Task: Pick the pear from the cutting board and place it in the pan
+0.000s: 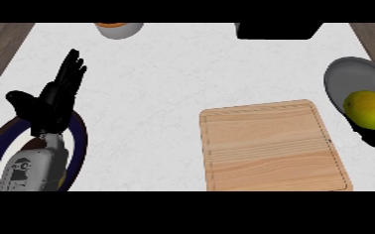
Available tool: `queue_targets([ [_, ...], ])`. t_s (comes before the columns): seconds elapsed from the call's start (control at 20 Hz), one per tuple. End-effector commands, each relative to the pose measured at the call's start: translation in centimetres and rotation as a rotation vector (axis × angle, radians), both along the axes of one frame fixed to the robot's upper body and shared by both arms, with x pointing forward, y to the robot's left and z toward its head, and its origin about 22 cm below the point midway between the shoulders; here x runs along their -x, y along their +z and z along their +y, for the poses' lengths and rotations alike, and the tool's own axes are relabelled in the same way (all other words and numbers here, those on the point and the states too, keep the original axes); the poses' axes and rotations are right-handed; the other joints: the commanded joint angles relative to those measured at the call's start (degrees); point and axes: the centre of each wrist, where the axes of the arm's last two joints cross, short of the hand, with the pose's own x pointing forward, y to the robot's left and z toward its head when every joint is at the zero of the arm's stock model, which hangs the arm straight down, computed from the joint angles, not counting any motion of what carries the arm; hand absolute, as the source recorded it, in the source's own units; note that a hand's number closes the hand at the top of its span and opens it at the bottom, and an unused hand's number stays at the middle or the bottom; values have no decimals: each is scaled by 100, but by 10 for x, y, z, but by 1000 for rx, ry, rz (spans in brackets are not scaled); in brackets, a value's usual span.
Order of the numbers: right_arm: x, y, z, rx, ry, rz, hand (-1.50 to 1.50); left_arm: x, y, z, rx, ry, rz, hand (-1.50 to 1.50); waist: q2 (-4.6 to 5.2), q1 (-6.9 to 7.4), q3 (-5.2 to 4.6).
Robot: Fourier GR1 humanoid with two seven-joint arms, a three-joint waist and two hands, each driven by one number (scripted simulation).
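The yellow-green pear (pixel 360 106) shows at the right edge of the head view, inside the grey pan (pixel 338 79), which the frame cuts off. The wooden cutting board (pixel 273 148) lies at the lower right with nothing on it. A black shape just below the pear looks like part of my right hand (pixel 364 135). Most of it is out of frame, so its hold on the pear is hidden. My left hand (pixel 51 101) rests open at the far left, fingers pointing up, far from the board and the pan.
A dark blue-rimmed plate (pixel 79 129) lies under my left forearm at the lower left. A grey bowl with something orange in it (pixel 117 29) stands at the back edge. A black object (pixel 278 30) sits at the back right. White counter (pixel 168 79) lies between them.
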Motion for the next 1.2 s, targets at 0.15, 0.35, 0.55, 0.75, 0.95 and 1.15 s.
queue_targets([
  [0.15,-48,-23,-87,41,-95,-19,150,-10,4,-2,-9,-21,-22,0,40,83,6],
  [0.35,-62,-36,-112,199,-193,-30,150,-6,-9,-17,-7,-30,-8,0,84,191,13],
  [0.55,-67,-59,-141,186,-214,-12,150,-6,1,-2,1,-36,-24,0,87,243,19],
  [0.75,-76,-79,-143,169,-243,-2,150,-15,6,-17,-4,-58,-40,0,143,337,34],
  [0.95,-85,-84,-142,-25,-226,10,150,-8,6,-13,-1,-53,-22,0,130,408,44],
  [1.15,-77,-114,-139,-116,-144,244,-150,-15,9,-19,3,-79,-53,0,179,440,49],
])
